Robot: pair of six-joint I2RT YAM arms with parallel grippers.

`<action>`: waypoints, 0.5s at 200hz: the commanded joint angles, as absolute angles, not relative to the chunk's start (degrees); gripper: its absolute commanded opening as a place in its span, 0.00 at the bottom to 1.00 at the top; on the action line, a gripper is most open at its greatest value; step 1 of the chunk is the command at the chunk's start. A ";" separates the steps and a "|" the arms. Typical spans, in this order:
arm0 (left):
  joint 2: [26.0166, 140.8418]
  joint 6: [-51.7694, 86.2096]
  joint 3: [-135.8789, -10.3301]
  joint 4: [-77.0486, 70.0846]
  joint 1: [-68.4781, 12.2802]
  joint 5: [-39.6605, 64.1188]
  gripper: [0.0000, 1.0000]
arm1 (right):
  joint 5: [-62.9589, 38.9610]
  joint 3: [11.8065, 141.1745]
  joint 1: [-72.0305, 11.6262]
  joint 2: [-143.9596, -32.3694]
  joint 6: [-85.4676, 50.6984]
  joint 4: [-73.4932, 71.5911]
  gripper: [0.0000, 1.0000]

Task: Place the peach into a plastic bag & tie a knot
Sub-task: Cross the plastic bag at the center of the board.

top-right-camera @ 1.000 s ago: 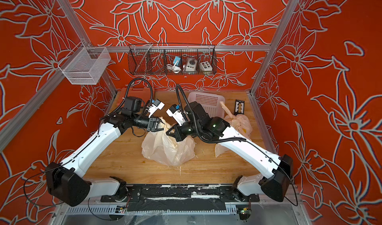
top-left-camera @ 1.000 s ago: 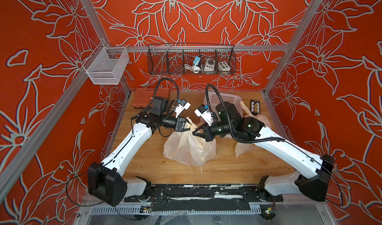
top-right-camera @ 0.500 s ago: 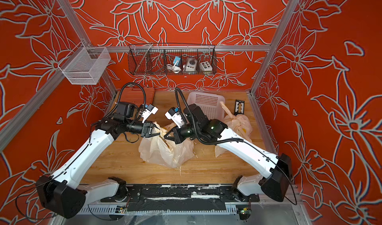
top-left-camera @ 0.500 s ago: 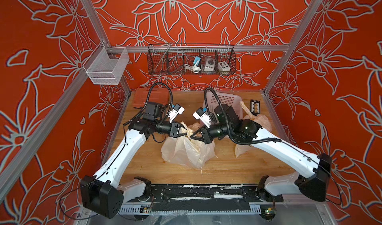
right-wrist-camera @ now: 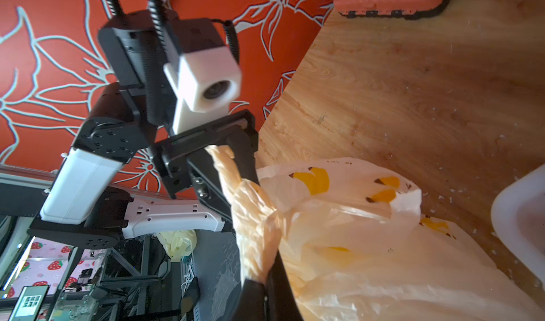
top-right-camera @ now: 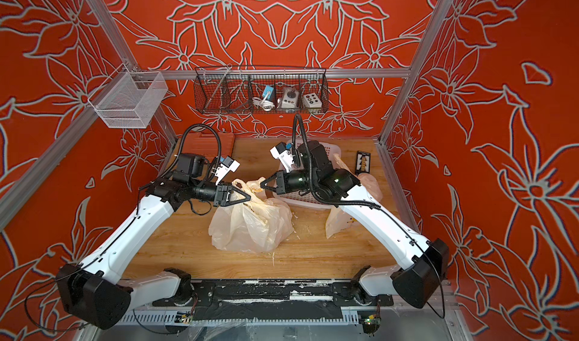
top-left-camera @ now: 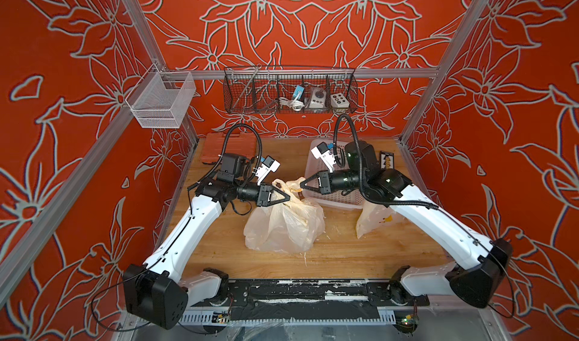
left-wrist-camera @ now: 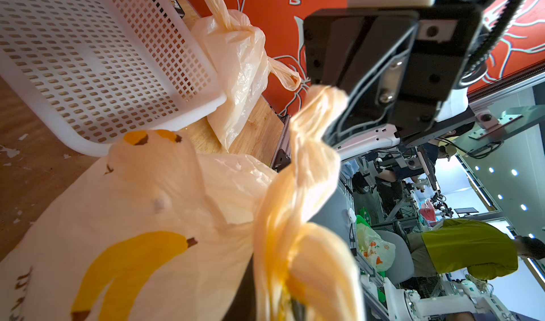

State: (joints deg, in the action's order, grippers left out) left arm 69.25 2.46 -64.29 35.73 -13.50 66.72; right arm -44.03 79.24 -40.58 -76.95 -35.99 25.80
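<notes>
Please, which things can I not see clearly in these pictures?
- Peach: seen in no view; if inside, the cloudy plastic bag hides it.
- Second bag: partly covered by the right arm in both top views.
- Card: print too small in both top views.
- Left tool: fingertips blurred, cut off by left wrist view's edge.

Thin, crinkled, half-clear film, softly glossy, for the plastic bag (top-left-camera: 283,226). Pale wood grain, scuffed and flecked, on the table (top-left-camera: 219,245). Stiff matt white perforated plastic for the basket (left-wrist-camera: 103,54). Dark wire for the far rack (top-left-camera: 250,101); brushed metal for the frame bar (top-left-camera: 391,72).
</notes>
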 commanded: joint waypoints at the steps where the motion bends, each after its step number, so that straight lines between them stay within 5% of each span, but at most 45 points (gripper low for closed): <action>1: 69.50 3.17 -65.86 34.28 -13.29 66.13 0.13 | -44.18 82.90 -42.94 -76.43 -29.83 33.99 0.00; 46: 69.44 8.25 -66.68 28.75 -13.01 66.25 0.11 | -41.38 82.82 -47.51 -76.16 -25.49 41.13 0.00; 100: 68.27 10.98 -65.78 27.47 -13.10 66.37 0.12 | -38.67 77.33 -51.05 -79.97 -29.96 31.19 0.00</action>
